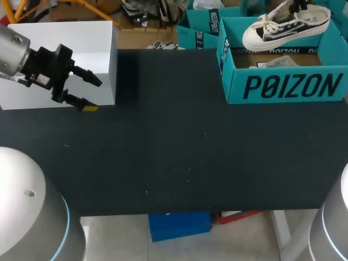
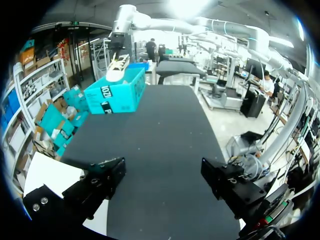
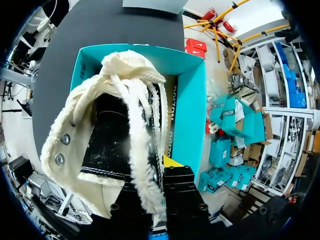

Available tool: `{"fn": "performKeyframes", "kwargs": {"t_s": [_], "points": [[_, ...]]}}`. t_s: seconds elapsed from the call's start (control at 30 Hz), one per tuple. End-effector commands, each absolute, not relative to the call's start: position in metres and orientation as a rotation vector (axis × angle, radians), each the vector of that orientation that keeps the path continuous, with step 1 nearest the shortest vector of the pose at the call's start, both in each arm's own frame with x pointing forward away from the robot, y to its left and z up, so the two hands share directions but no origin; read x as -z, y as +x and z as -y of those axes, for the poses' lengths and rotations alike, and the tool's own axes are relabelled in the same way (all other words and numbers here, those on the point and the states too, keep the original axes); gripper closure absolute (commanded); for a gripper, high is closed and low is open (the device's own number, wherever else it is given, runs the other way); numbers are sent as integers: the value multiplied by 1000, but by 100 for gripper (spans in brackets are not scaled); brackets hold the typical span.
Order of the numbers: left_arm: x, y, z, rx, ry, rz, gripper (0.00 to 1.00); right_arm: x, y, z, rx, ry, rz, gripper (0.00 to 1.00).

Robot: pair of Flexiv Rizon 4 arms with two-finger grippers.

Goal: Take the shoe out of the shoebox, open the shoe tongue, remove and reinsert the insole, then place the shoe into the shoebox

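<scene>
Head view: a dark bench carries the teal shoebox, which serves as the landmark for everything else.
Shoebox: open-topped, standing flat, with its printed long wall facing the robot.
Shoe: the cream and black shoe hangs in the air directly above the shoebox, clear of its walls, with one side facing the robot and the toe tipped slightly lower than the heel.
Right tool: the right tool is clamped on the shoe, its 2 fingers pinching the fleecy collar from both sides. In the right wrist view the shoebox lies right below the shoe.
Left tool: the left tool is spread wide with nothing between its 2 fingers, well apart from the shoebox, across the bench from it.
Left wrist view: the left tool looks across the bare bench toward the shoebox, with the shoe above it.
White box: a white box sits under the left tool, well apart from the shoebox.
</scene>
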State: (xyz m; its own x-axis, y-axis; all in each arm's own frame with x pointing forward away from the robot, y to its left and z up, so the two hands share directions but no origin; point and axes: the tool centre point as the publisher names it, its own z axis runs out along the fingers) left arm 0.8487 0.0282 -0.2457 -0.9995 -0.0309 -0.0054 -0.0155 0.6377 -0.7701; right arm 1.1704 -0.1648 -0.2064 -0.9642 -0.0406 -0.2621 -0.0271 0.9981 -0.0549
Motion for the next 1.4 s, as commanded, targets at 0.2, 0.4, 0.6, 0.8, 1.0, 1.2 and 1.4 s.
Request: {"fn": "performKeyframes", "kwargs": {"t_s": [0.2, 0.4, 0.6, 0.8, 1.0, 1.2, 1.4], "points": [[247, 848, -28, 1326, -40, -2823, 0, 235, 1222, 188, 31, -65, -2949, 100], [247, 848, -28, 1326, -40, -2823, 0, 249, 1233, 185, 0, -62, -2964, 100], [247, 848, -28, 1326, -40, -2823, 0, 264, 1236, 178, -31, -34, -2977, 100], [247, 848, -28, 1326, -40, -2823, 0, 284, 1240, 175, -26, -18, -2970, 100], [247, 848, -28, 1326, -40, -2823, 0, 307, 1238, 169, -49, 5, -2967, 100], [247, 848, -28, 1326, -40, -2823, 0, 330, 1237, 167, -57, 25, -2967, 100], [247, 848, -28, 1326, -40, -2823, 0, 351, 1241, 171, -75, 56, -2967, 100]]}}
